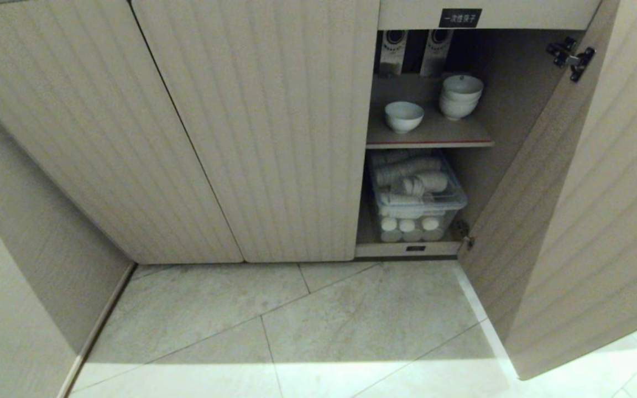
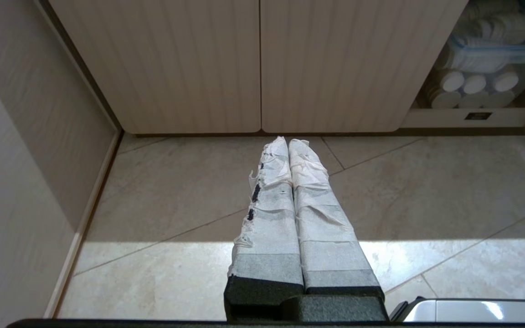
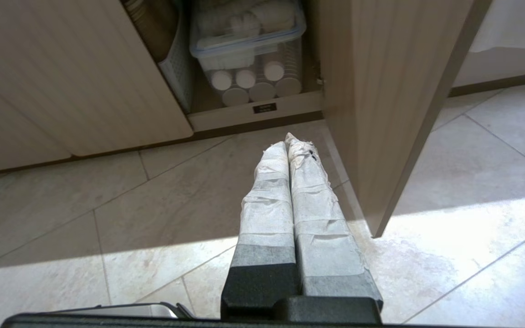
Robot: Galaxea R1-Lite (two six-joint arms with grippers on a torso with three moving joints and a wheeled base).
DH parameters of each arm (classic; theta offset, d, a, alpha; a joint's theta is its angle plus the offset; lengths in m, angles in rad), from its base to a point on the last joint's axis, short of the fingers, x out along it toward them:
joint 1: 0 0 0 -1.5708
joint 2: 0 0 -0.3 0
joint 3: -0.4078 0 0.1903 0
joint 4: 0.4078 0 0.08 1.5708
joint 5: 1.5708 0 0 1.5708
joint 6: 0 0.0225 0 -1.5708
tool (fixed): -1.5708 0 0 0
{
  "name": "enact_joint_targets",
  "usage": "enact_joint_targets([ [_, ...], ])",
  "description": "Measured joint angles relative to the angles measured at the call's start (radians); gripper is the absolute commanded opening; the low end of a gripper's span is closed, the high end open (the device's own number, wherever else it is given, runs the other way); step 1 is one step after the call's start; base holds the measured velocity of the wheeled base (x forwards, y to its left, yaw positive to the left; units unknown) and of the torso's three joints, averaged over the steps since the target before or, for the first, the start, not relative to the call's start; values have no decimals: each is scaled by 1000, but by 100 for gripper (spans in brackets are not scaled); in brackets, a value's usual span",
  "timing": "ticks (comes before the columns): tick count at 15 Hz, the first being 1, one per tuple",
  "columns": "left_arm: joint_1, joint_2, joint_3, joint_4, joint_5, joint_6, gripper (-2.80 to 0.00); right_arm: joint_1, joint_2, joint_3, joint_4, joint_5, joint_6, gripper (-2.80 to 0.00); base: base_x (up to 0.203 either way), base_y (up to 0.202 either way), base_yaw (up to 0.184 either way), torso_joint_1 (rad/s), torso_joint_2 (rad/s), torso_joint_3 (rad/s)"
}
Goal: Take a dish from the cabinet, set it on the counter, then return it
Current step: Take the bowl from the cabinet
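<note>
The cabinet (image 1: 274,127) has beige ribbed doors, and its right-hand door (image 1: 589,210) stands swung open. On its brown, red-edged shelf (image 1: 434,138) sits the dish (image 1: 403,116), a single small white bowl, to the left of a stack of like bowls (image 1: 460,97). Neither arm shows in the head view. My left gripper (image 2: 288,142) hangs shut and empty over the floor before the closed doors. My right gripper (image 3: 287,141) is shut and empty too, over the floor next to the open door (image 3: 394,105). The counter is out of view.
A clear lidded tub (image 1: 418,193) of white cups and lids fills the compartment under the shelf. Two dark-and-white upright items (image 1: 415,50) stand at the shelf's back. A black label (image 1: 460,17) sits above the opening. A wall panel (image 1: 14,265) closes off the left side; tiled floor (image 1: 296,326) lies in front.
</note>
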Motion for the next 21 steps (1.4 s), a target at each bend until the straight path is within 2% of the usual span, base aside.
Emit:
enact_joint_targets([
  [21, -1, 0, 0, 2, 0, 3, -280, 0, 0, 0, 0, 0, 0, -280, 0, 0, 0, 0, 0, 0],
])
